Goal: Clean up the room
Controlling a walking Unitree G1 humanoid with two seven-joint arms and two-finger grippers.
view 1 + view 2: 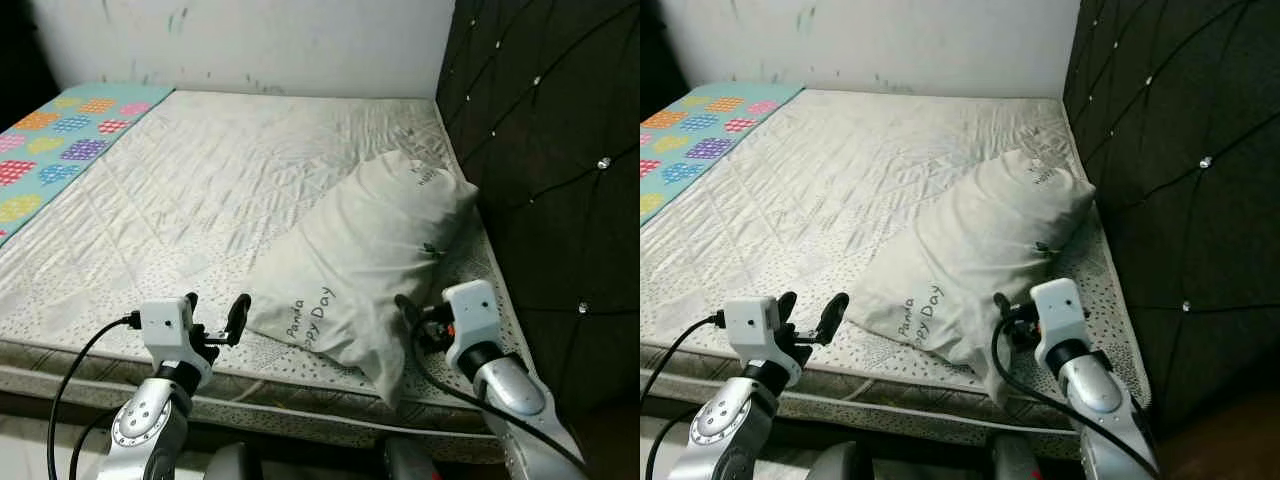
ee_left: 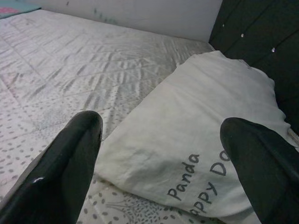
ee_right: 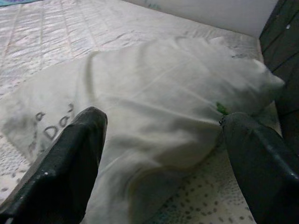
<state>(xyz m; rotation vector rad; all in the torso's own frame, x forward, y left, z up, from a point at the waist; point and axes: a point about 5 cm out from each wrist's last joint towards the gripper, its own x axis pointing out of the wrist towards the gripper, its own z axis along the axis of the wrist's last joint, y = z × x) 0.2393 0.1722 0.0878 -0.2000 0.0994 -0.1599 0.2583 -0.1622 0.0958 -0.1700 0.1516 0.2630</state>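
Observation:
A white pillow (image 1: 370,250) printed "Panda Happy Day" lies askew on the bare quilted mattress (image 1: 200,170), its far end close to the headboard. My left gripper (image 1: 216,302) hovers open at the mattress's near edge, just left of the pillow's near corner and apart from it. On the other side, my right gripper (image 1: 415,315) stands open against the pillow's near right end, and the pillow (image 3: 159,88) bulges between its black fingers (image 3: 70,163). In the left wrist view the printed corner of the pillow (image 2: 196,140) lies ahead of the spread fingers (image 2: 70,163).
A black tufted headboard (image 1: 560,150) rises along the right of the bed. A blue sheet with coloured hearts (image 1: 50,150) covers the far left strip. A white wall (image 1: 250,40) backs the bed. Black cables trail from both wrists.

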